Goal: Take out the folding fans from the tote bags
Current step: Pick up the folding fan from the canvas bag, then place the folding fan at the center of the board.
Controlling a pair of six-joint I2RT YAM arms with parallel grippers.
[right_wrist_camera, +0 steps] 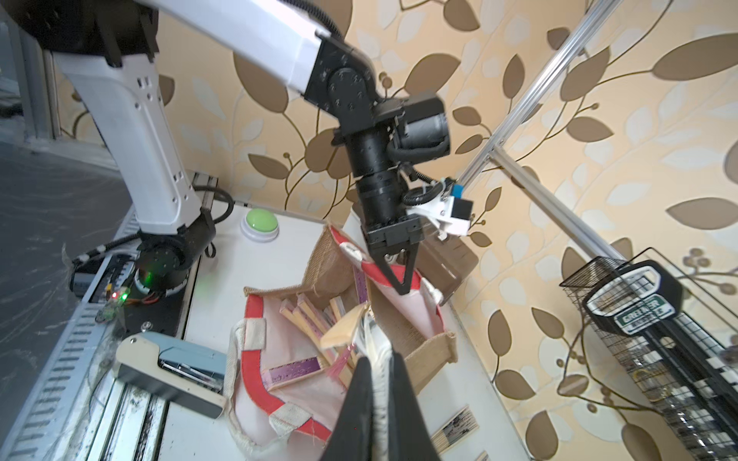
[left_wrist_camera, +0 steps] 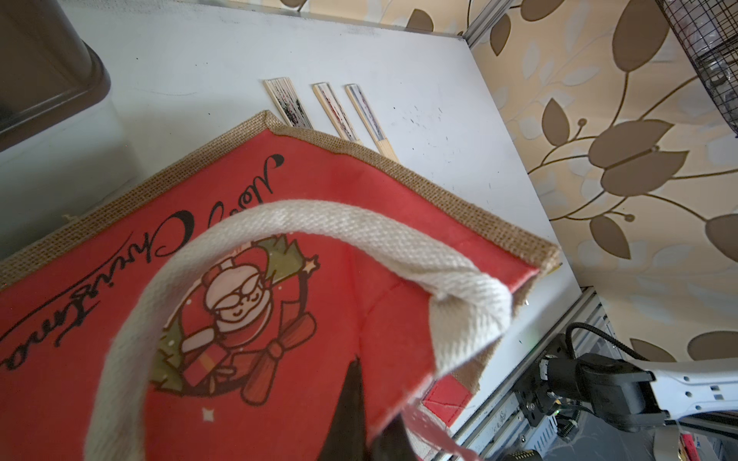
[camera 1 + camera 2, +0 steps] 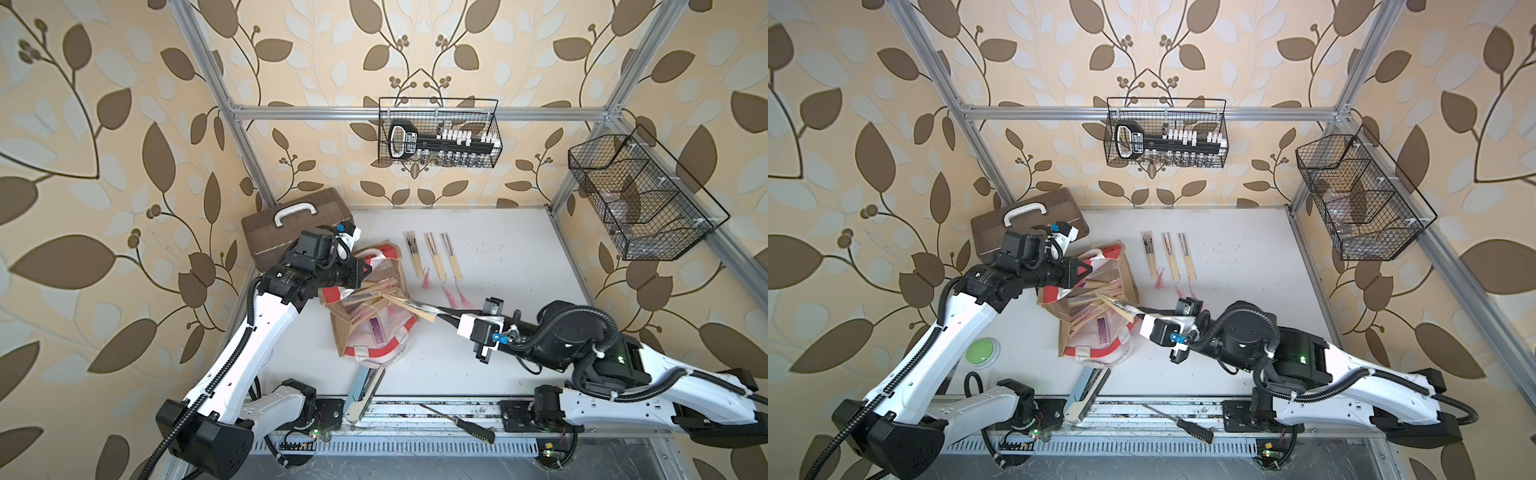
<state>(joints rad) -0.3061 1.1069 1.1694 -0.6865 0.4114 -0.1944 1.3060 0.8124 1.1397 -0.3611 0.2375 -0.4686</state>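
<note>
The tote bag (image 3: 374,332) stands on the white table, its mouth open upward. My left gripper (image 3: 365,268) is shut on the bag's red upper panel (image 2: 279,223), holding the mouth open, and it shows from across the bag as the left gripper (image 1: 399,275). Several folding fans (image 1: 307,319) lie inside on the whitish lining. My right gripper (image 1: 377,363) is shut on one fan (image 3: 415,309) at the mouth, its bamboo end still over the bag. Three fans (image 3: 434,255) lie side by side on the table to the right of the bag.
A brown case with a white handle (image 3: 291,232) stands behind the left arm. A light-blue stapler-like tool (image 3: 363,390) and a black-handled screwdriver (image 3: 457,422) lie near the front rail. Wire baskets hang at the back (image 3: 438,133) and right (image 3: 640,199). A green button (image 3: 982,351) sits front left.
</note>
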